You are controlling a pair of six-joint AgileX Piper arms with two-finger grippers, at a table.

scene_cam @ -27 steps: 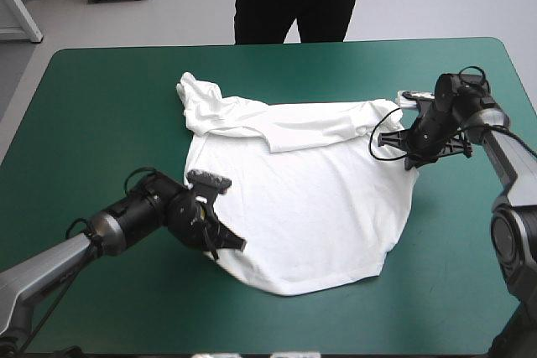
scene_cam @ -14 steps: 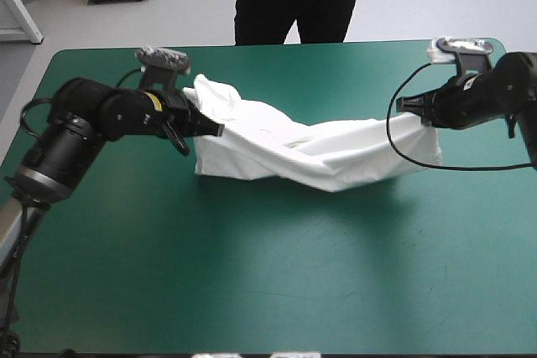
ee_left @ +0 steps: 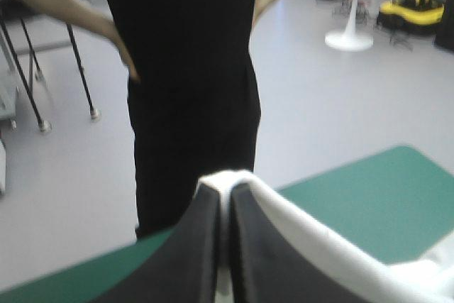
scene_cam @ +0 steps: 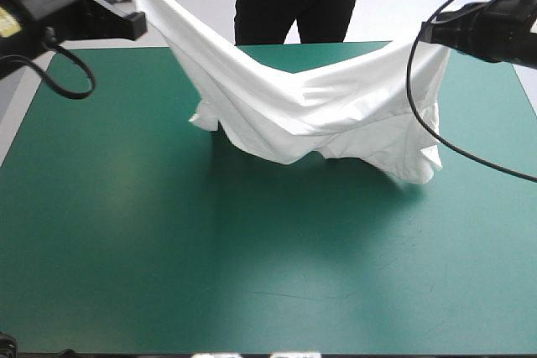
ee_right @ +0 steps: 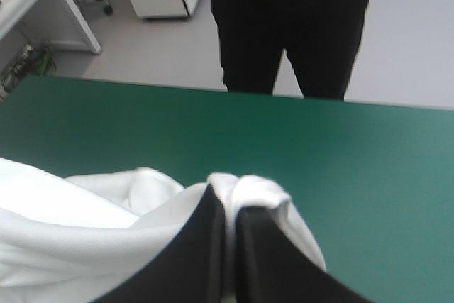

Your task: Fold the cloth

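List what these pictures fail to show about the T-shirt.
High view: T-shirt sleeves and collar lost in folds; whether its lowest fold touches the table unclear.
Left wrist view: left pincer hides the cloth under it.
Right wrist view: right pincer hides the cloth under it.

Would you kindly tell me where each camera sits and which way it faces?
High view: above and behind the robot, facing forward and down onto the table; left arm, right arm, T-shirt hanging between.
Left wrist view: on the raised wrist, facing level beyond the table; left pincer shut on the T-shirt.
Right wrist view: likewise, facing across the table; right pincer shut on it.
All share the T-shirt and table.
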